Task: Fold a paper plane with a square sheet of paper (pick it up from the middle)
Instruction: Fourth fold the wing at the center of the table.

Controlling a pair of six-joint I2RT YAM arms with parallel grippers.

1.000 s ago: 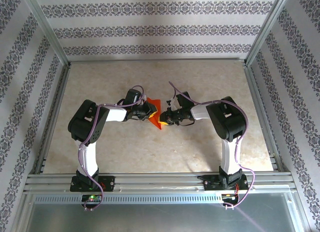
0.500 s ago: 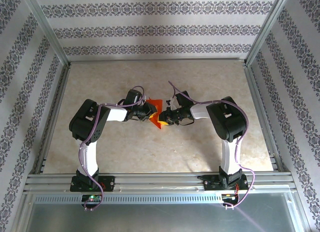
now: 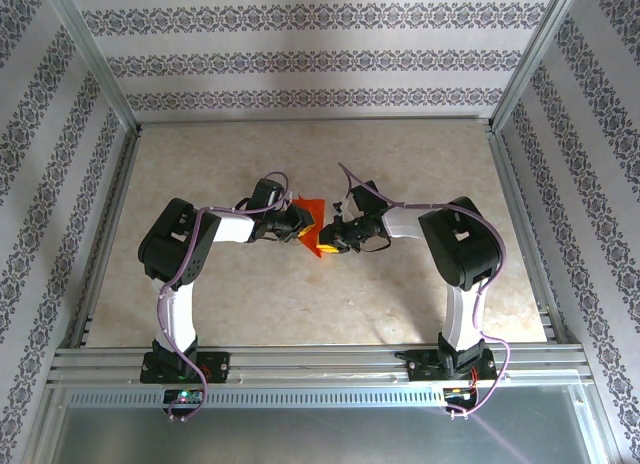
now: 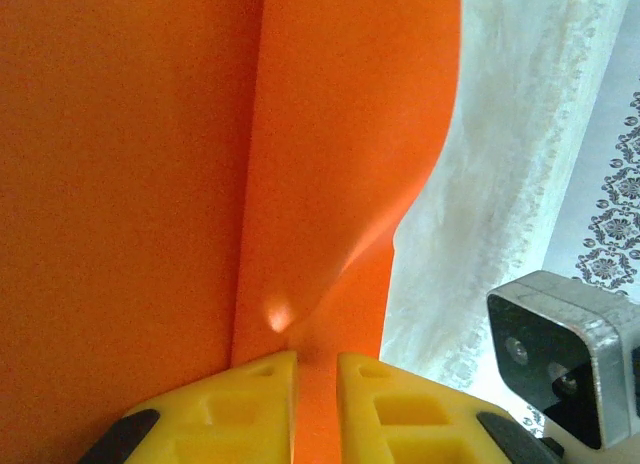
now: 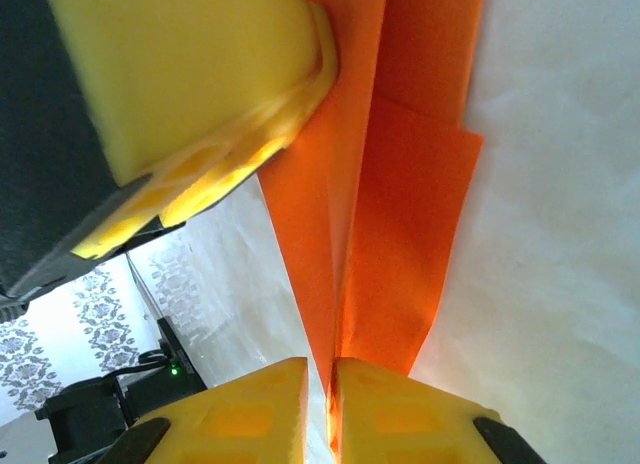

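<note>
The orange-red sheet of paper (image 3: 309,225) hangs just above the table's middle, folded into long layered flaps with a sharp central crease (image 4: 150,184). My left gripper (image 3: 297,224) holds it from the left. Its yellow fingers are slightly open around the paper. My right gripper (image 3: 331,240) meets the paper from the right and is slightly open around the narrow ridge where the flaps join (image 5: 333,379). In the right wrist view the paper (image 5: 400,234) stretches away toward the left gripper's yellow finger (image 5: 190,74).
The beige table (image 3: 300,294) is fenced by aluminium rails (image 3: 320,359) at the front and patterned walls on the other sides. The right wrist's camera housing (image 4: 560,369) sits close beside the paper.
The right arm's elbow has swung slightly to the right and its gripper has shifted a little along the paper. The left arm and the paper stay put.
</note>
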